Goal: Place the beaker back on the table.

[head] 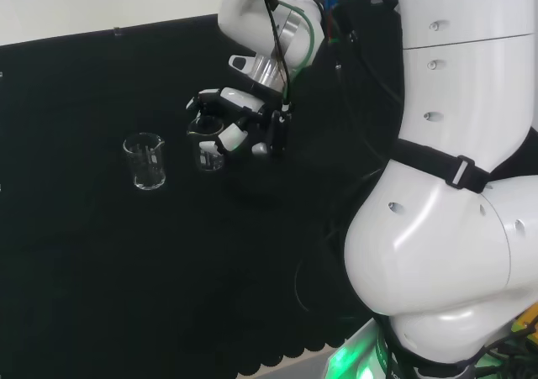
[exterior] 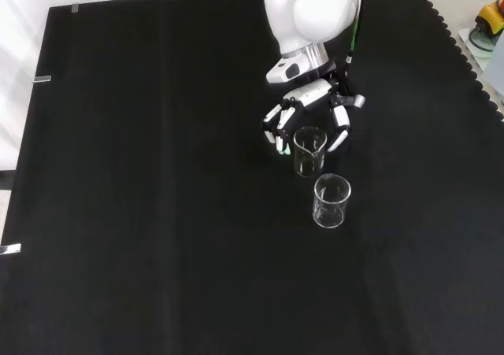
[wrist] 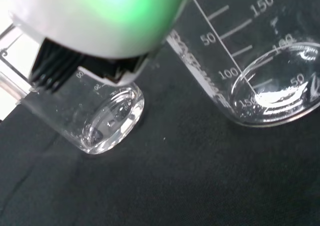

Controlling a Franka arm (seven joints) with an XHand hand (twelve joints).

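While its fingers (exterior: 340, 133) curl around 1 beaker (exterior: 309, 150), the hand (exterior: 309, 107) points downward.

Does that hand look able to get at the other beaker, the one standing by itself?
Probably not yet: the hand has its fingers curled around one beaker. The free beaker stands close by on open cloth, unobstructed.
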